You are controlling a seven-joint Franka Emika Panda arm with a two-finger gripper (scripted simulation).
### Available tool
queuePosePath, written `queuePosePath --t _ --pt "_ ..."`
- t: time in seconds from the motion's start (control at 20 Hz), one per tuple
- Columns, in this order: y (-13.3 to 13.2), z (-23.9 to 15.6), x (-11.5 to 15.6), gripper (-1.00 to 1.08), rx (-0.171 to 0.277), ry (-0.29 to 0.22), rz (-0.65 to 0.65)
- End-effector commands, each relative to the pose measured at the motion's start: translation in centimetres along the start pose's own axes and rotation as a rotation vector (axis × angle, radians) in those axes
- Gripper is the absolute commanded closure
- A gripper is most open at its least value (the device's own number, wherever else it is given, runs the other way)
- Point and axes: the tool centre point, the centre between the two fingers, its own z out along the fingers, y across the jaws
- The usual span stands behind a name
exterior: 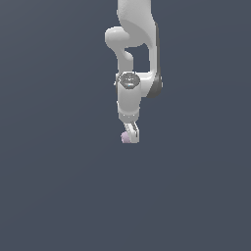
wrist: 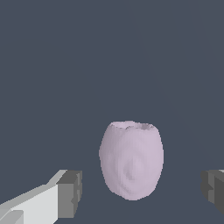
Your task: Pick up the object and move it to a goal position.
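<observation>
The object is a small pale pink-lilac rounded lump with a ragged flat end. In the wrist view it sits between my two grey finger pads, with a gap on each side and neither pad touching it. My gripper is open around it. In the exterior view the white arm hangs straight down in the middle, and the gripper is at its lower end. There the object shows as a small pink spot at the fingertips, partly hidden by the fingers.
A plain dark grey-blue surface fills both views. No other objects, edges or goal marker show.
</observation>
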Motion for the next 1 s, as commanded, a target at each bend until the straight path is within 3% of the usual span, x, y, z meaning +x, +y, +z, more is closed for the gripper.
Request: queuePosePath --t 0.0,0.7,0.75,0.95 --pt "0.0 0.4 0.0 -0.92 -0.001 0.000 0.001" --pt "0.1 4.9 0.0 -0.92 0.000 0.000 0.005" --pt "0.1 4.9 0.0 1.08 0.000 0.000 0.005" --pt "0.1 4.9 0.0 1.08 0.000 0.000 0.005"
